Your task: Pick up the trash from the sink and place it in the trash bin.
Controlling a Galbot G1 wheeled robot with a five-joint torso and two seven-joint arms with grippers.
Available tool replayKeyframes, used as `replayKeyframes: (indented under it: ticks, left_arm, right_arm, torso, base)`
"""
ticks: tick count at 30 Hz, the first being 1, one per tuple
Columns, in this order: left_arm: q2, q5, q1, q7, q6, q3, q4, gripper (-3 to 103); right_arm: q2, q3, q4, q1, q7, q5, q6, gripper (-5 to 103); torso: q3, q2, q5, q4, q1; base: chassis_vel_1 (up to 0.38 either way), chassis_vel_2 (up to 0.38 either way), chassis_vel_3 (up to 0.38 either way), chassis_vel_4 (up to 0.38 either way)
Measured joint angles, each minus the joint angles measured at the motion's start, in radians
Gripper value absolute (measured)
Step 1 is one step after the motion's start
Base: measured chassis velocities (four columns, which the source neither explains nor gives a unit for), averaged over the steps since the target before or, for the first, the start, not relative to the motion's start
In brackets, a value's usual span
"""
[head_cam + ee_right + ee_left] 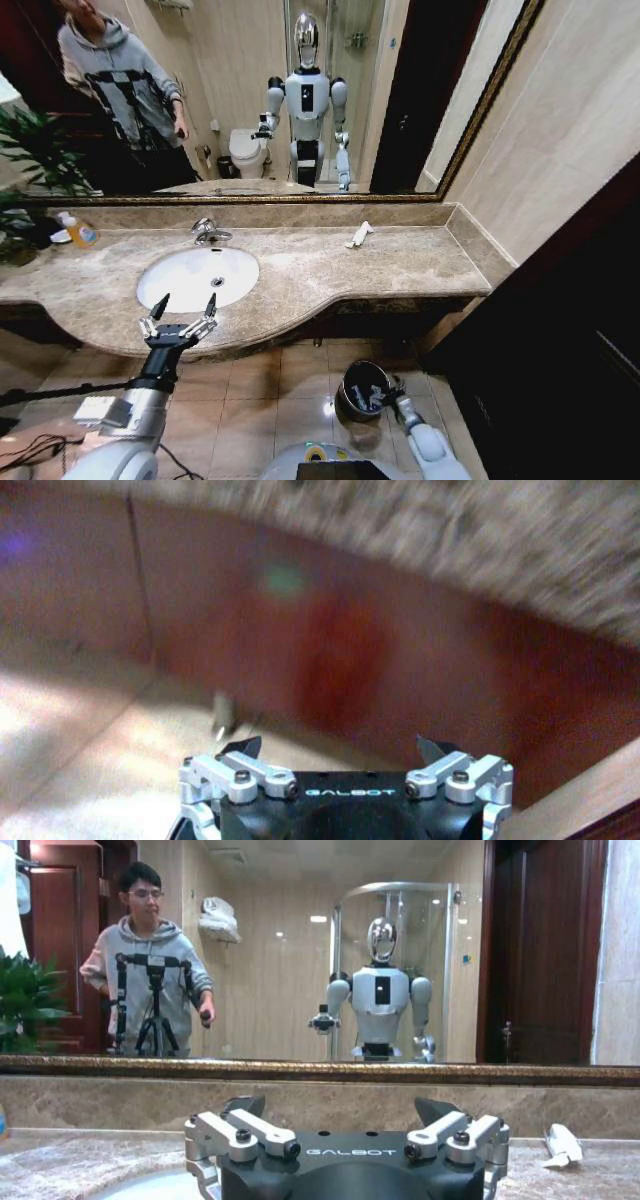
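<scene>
While the left gripper (184,308) hangs at the front edge of the brown marble countertop (400,262), just before the near rim of the sink (190,277), its two dark fingertips stand wide apart and hold nothing; the left wrist view shows the same spread jaws (340,1108) pointed level at the backsplash and mirror.

Sink — white oval basin, chrome faucet (209,231) at its far rim, a drain spot near the middle. The bowl looks bare white from the head view; no tube or sachet can be made out in it.

Trash — one small white piece (359,235) lies on the countertop to the right of the sink, well apart from the basin and near the backsplash; the left wrist view shows it (561,1145) as a crumpled white tube or sachet flat on the marble.

Trash bin (362,388) — small round black cylinder with a shiny rim, standing on the tiled floor below the countertop front, on the robot's right. Light items lie inside it; what kind they are cannot be told.

Right gripper (392,391) — low, just beside the bin's rim on its right side. Its wrist view is blurred, yet the fingertips (340,748) stand wide apart with nothing between them, facing the dark cabinet front under the counter.

Bottle with yellow-orange label (78,231) — far left of the countertop, beside a green plant (25,170).
</scene>
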Motion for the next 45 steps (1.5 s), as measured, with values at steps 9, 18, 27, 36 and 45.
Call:
replayKeyframes:
  ticks: [9,18,27,36,45]
  left_arm:
    - [0.000,0.000,0.000,0.000,0.000,0.000,0.000,100]
    - [0.000,0.000,0.000,0.000,0.000,0.000,0.000,100]
    - [0.000,0.000,0.000,0.000,0.000,0.000,0.000,100]
    - [0.000,0.000,0.000,0.000,0.000,0.000,0.000,100]
    - [0.000,0.000,0.000,0.000,0.000,0.000,0.000,100]
  right_arm:
    - [0.046,0.056,0.337,-0.236,0.039,0.029,0.026,100]
    - [0.075,0.072,0.664,-0.423,0.077,0.098,0.039,100]
    - [0.066,0.055,0.924,-0.430,0.072,0.161,-0.043,100]
    - [0.028,0.025,0.990,-0.339,0.070,0.277,-0.183,100]
    - [-0.052,0.009,0.909,-0.133,0.070,0.371,-0.298,100]
  torso:
    - [0.000,0.000,-0.0001,0.0000,0.000]
    - [0.000,0.000,-0.0002,-0.0001,0.000]
    - [0.000,0.000,-0.0003,0.0000,0.000]
    - [0.000,0.000,-0.0001,0.0000,0.000]
    - [0.000,0.000,0.0000,0.0000,0.000]
  base:
    - [0.000,0.000,0.000,0.000]
    - [0.000,0.000,0.000,0.000]
    - [0.000,0.000,0.000,0.000]
    - [0.000,0.000,0.000,0.000]
    - [0.000,0.000,0.000,0.000]
